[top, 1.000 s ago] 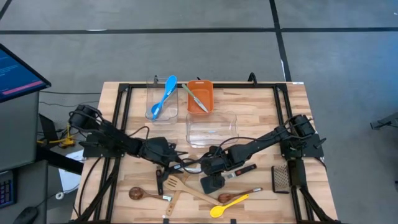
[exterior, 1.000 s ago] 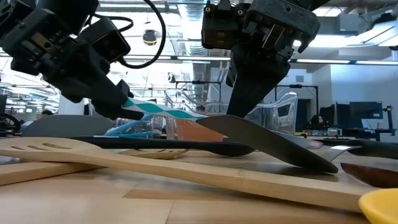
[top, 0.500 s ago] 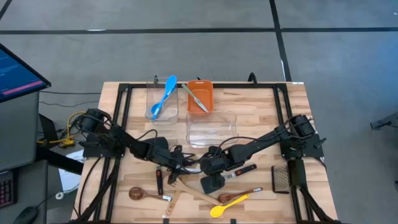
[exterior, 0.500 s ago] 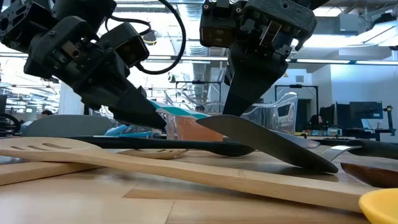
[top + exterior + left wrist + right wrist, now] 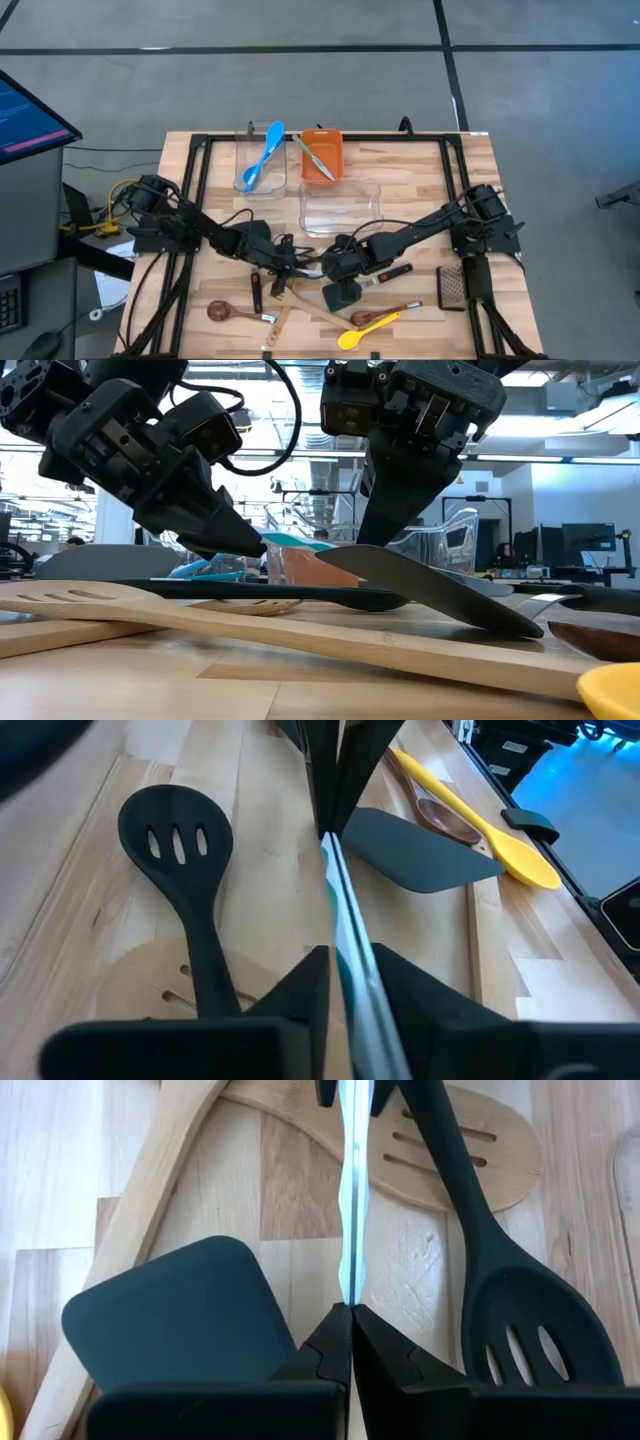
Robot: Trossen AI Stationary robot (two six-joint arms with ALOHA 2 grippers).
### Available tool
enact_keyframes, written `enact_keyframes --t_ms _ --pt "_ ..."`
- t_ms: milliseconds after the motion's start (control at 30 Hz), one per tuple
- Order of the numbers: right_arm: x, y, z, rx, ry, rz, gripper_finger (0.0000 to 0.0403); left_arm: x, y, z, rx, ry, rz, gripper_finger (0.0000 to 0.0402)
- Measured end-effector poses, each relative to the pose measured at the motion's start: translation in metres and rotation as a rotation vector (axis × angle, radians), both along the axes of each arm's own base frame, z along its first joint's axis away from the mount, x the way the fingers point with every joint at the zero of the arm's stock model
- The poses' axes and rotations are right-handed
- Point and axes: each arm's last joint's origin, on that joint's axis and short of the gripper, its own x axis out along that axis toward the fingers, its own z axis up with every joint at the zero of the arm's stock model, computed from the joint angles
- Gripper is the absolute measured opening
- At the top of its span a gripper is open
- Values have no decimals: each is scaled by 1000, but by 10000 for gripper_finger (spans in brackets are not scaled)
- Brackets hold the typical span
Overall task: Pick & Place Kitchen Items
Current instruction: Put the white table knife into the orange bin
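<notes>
A thin teal-and-white striped utensil spans between my two grippers over the table's near middle. My right gripper (image 5: 345, 1308) is shut on the utensil's right end. My left gripper (image 5: 345, 982) is shut on the utensil farther toward the table's left. Below them lie a black slotted spoon (image 5: 180, 850), a wooden slotted spatula (image 5: 90, 600), a wooden spoon (image 5: 225, 311) and a yellow spoon (image 5: 365, 332). My left gripper pinches the striped utensil (image 5: 338, 935) between its two fingers, toward the utensil's left end. It comes slanting down from the table's left, fingers lying along the utensil. My right gripper pinches the same utensil at its right end, from above and slanting. The utensil runs about level above the table, and a separate spatula with a dark grey blade (image 5: 342, 295) lies on the table.
At the back stand a clear tub (image 5: 250, 165) with a blue spoon (image 5: 265, 152), an orange bin (image 5: 322, 155) holding a utensil, and another clear tub (image 5: 340, 205). A grater (image 5: 452, 285) lies near the right arm's base. Black frame bars run along the table's sides.
My left gripper has moved toward the table's right along the striped utensil, nearer my right gripper, and has shut on the utensil. The utensil and my right gripper have stayed where they were.
</notes>
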Motion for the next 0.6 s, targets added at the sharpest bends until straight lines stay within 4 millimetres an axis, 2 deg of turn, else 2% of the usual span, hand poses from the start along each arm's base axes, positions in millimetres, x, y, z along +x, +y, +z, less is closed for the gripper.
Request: enact_keyframes --t_ms 167,600 --pt "0 0 0 0 2 1 0 0 0 0 1 0 2 12" --pt "0 0 0 4 4 3 0 0 0 0 -7 2 -23 7"
